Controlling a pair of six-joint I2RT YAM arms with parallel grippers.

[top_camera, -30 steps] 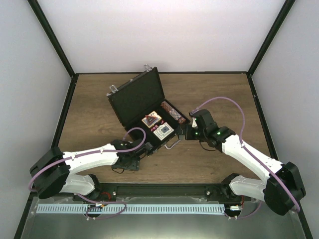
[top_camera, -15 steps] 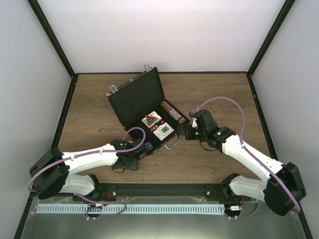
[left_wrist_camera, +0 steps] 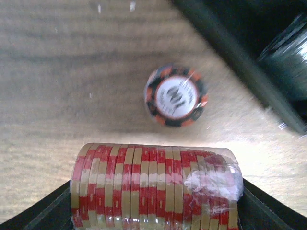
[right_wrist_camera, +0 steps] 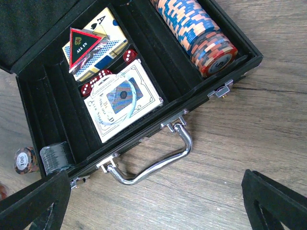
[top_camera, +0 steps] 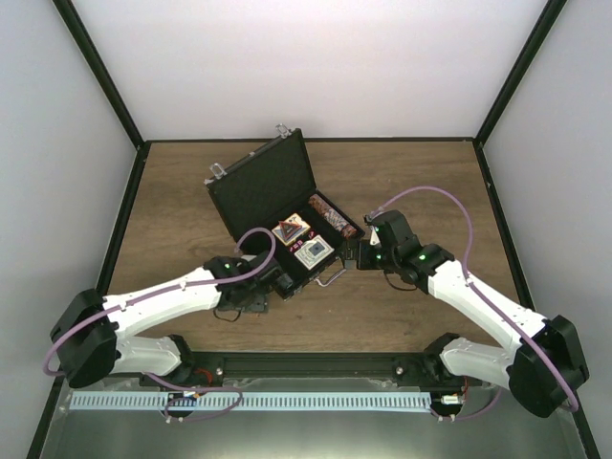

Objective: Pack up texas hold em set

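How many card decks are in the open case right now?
2, both inside the case: the far deck, toward the lid, carries the red-black triangle; the near deck lies by the handle. Others may be hidden underneath.

Open from above into case [right_wrist_camera: 242, 32]; blocked at far side by raised lid [top_camera: 260, 182]. Room in left-hand troughs [right_wrist_camera: 45, 110] beyond dark stack [right_wrist_camera: 57, 154]. Outside left wall, loose chip [left_wrist_camera: 176, 95]; at front, handle [right_wrist_camera: 153, 160].
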